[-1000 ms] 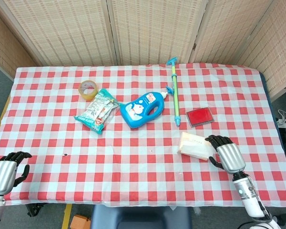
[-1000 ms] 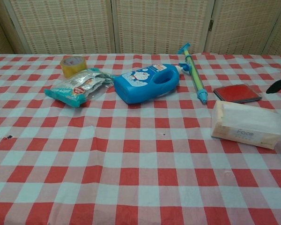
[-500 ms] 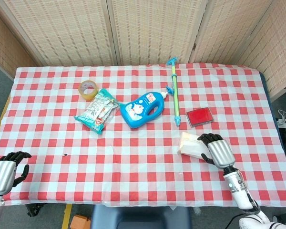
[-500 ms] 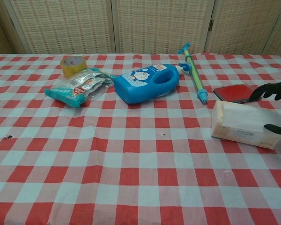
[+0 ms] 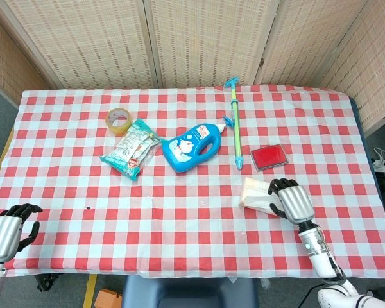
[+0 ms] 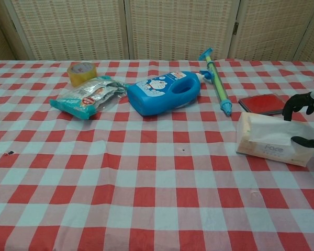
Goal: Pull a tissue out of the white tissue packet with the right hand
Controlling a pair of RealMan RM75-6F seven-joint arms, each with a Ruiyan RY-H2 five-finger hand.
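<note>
Under the right hand lies the white tissue packet, flat on the counter just short of the red case. Its dark fingers curl down over the packet's right end — spread, apparently gripping nothing yet. A tissue already lies draped over the packet's top, but the pull itself remains. The packet's long axis runs left-right, slightly skewed. The left hand hovers idle at the counter's edge, fingers loosely curled.

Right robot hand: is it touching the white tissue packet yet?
Cannot tell. In the chest view the right robot hand curls over the white tissue packet; neither contact nor gap shows plainly.
</note>
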